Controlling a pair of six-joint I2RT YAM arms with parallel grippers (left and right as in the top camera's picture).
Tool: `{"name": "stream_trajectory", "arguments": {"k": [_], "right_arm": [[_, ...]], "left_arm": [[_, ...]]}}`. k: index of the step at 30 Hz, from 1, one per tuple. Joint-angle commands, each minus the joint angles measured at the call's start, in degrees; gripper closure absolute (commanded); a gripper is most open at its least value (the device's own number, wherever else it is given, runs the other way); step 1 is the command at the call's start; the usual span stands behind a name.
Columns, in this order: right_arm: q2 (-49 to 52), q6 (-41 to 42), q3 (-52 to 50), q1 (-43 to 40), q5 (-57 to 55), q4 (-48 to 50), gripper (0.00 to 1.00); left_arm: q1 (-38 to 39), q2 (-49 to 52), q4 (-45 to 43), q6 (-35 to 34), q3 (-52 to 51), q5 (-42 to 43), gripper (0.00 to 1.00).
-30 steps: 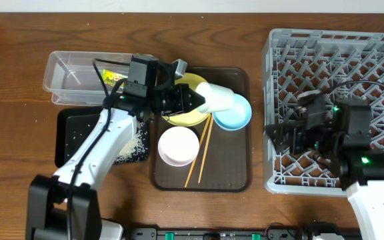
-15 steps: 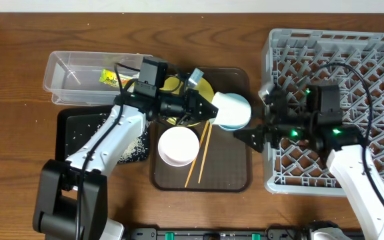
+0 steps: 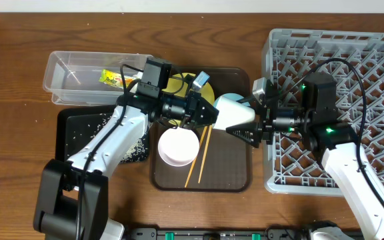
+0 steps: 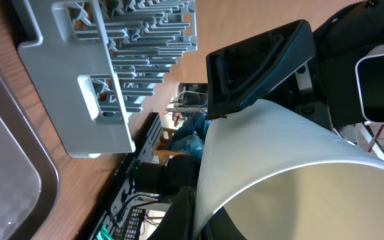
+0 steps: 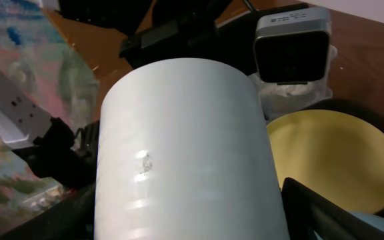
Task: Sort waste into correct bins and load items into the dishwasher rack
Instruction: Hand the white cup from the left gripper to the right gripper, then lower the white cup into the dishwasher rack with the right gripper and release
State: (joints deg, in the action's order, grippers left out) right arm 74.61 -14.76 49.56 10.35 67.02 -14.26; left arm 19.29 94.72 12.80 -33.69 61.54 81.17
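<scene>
Small pale cup: held in mid-air over the dark brown serving tray, between the two arms and just left of the dishwasher rack.
Left pincer: clamped on the cup at its rim end; the left wrist view looks straight into the open mouth.
Right pincer: spread wide, its jaws standing either side of the cup's closed end; whether they touch the wall cannot be told.
Long axis: roughly level, running along the line from one pincer to the other, mouth towards the left arm, base towards the right.
Bearing: the cup lies dead ahead of the right pincer and fills the right wrist view, with the yellow plate showing behind it.
Nearer arm: both are at the cup; the right one is on the rack side.
Step, as judged: a hand-over, where the right jaws must close before the left ones let go.
Risk: a smooth, round wall could slip and drop onto the tray.
</scene>
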Motion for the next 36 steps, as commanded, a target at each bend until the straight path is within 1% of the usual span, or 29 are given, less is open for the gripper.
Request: {"name": "stream_trajectory", "arguments": {"k": [1,4,11,22,28,31,34,36], "right_arm": [[0.0,-0.5,0.8,0.2,0.8,0.1,0.20],[0.0,-0.5,0.8,0.2,0.8,-0.1,0.16],[0.0,-0.5,0.8,-1.6,0.8,0.2,0.16],[0.0,-0.5,0.8,-2.8,4.5,0.9,0.19],[0.0,-0.5,0.8,-2.8,6.1,0.9,0.24],[0.0,-0.5,0.8,-2.8,6.1,0.8,0.28],[0.0,-0.5,0.8,-2.8,6.1,0.8,0.36],[0.0,-0.5,0.8,-2.8,6.1,0.8,0.37]], "left_arm": [[0.1,0.2,-0.1,-0.1,0.8,3.9,0.94],[-0.3,0.2,-0.1,-0.1,0.8,4.0,0.94],[-2.2,0.2,-0.1,-0.1,0.8,4.8,0.94],[-2.6,0.2,-0.1,-0.1,0.8,5.0,0.94],[-2.6,0.2,-0.1,0.0,0.8,5.0,0.94],[-2.6,0.2,-0.1,-0.1,0.8,5.0,0.94],[-2.6,0.2,-0.1,-0.1,0.8,5.0,0.94],[-2.6,0.2,-0.1,-0.1,0.8,5.0,0.94]]}}
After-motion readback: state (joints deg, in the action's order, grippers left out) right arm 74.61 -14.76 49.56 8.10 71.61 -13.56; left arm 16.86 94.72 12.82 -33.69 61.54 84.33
